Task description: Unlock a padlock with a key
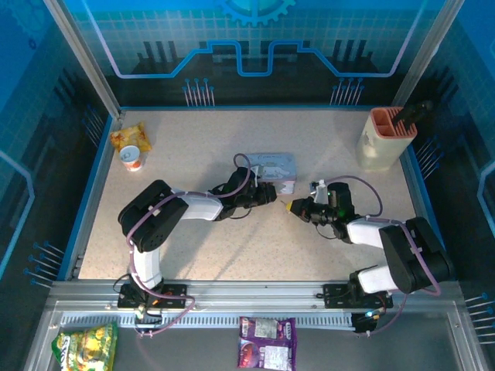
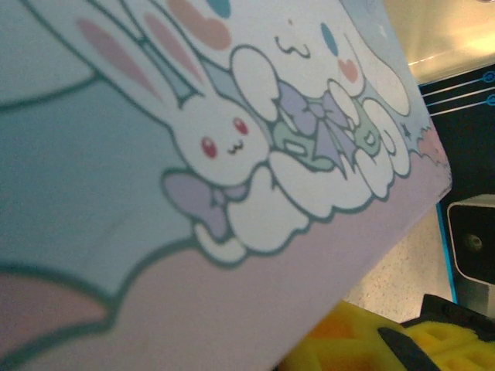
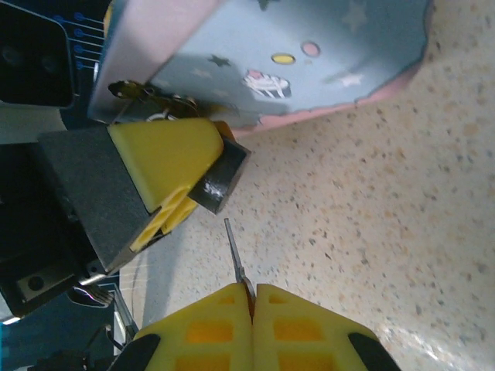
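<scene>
The padlock (image 3: pixel 221 178), a small dark block, sits against the yellow pad of my left gripper (image 1: pixel 270 193), which is shut on it just in front of the grey-blue tin (image 1: pixel 271 165). Silvery metal (image 3: pixel 138 91) shows behind that pad, by the tin's edge. My right gripper (image 3: pixel 254 291) is shut on the key (image 3: pixel 234 249), a thin dark sliver sticking out of the closed yellow pads. The key's tip points at the padlock's underside, with a small gap between them. In the left wrist view the tin's cartoon-rabbit lid (image 2: pixel 193 154) is very close, with one yellow finger (image 2: pixel 363 340) at the bottom.
A cup and snack bag (image 1: pixel 130 147) stand at the far left. A beige holder (image 1: pixel 384 139) stands at the far right. Snack packs (image 1: pixel 266 342) lie below the table's near rail.
</scene>
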`<state>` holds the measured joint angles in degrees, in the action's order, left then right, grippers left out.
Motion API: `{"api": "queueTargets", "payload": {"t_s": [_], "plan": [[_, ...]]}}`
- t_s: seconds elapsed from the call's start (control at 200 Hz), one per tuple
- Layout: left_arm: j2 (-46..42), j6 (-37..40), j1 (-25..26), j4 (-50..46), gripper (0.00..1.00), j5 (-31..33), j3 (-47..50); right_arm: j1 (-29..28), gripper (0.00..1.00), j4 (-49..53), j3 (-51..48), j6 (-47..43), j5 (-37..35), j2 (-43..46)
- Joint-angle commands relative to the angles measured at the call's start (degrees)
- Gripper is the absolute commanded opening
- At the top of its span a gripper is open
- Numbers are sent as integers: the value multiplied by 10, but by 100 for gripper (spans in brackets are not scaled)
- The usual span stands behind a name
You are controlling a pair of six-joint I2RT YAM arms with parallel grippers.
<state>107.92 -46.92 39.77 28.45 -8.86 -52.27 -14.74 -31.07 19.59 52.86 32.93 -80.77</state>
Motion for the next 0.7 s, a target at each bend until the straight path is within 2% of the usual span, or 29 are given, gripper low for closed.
{"api": "queueTargets", "payload": {"t_s": [0.0,0.22,0.45,0.695], "plan": [[-32,-20,-4,52,17,-29,2,20,0,-59,9,-6,40,-29],[-38,-55,-8,71,16,-34,6,54,0,-184,-5,32,106,-90],[-33,-73,-8,79,15,-36,4,54,0,-126,7,-18,119,-67],[-31,-81,-8,85,14,-42,2,57,0,-194,8,11,141,-111]]}}
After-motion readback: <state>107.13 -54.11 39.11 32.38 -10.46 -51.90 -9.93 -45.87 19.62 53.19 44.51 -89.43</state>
